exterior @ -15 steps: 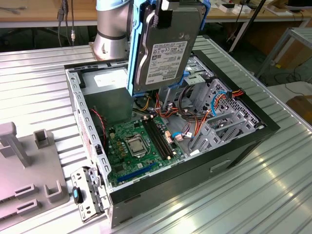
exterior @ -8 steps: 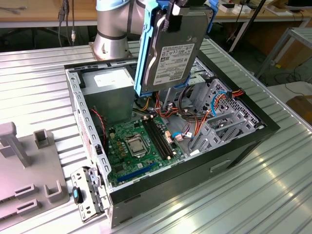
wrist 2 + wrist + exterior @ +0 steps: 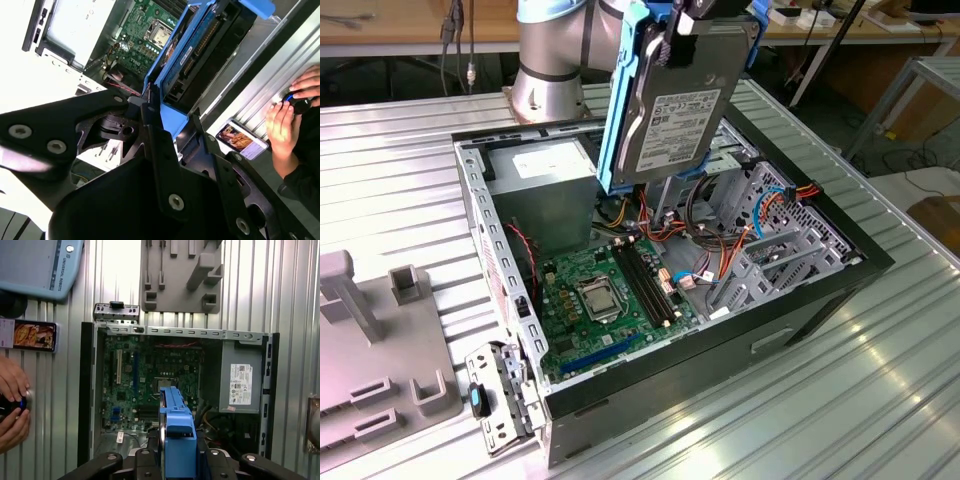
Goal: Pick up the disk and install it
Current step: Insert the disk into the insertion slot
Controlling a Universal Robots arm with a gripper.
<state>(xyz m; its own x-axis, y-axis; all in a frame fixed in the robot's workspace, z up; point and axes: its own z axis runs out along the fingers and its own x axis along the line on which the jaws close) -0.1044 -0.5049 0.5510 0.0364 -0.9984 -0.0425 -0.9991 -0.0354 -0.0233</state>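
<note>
Disk held over the open case.
Your pincer (image 3: 179,459) gripped the disk (image 3: 680,100) tight by its top end, on edge above the case (image 3: 860,268), long axis near upright, label facing the exterior view. Inside the case sat the motherboard (image 3: 610,300), grey power box (image 3: 545,185) and cables (image 3: 720,235).

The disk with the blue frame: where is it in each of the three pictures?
Exterior view: the disk hangs on edge from the gripper, top centre, above the open case.
Second wrist view: the disk juts from the gripper toward the green motherboard.
First wrist view: its blue edge stands before the motherboard.
Shared landmark: the motherboard.
</note>
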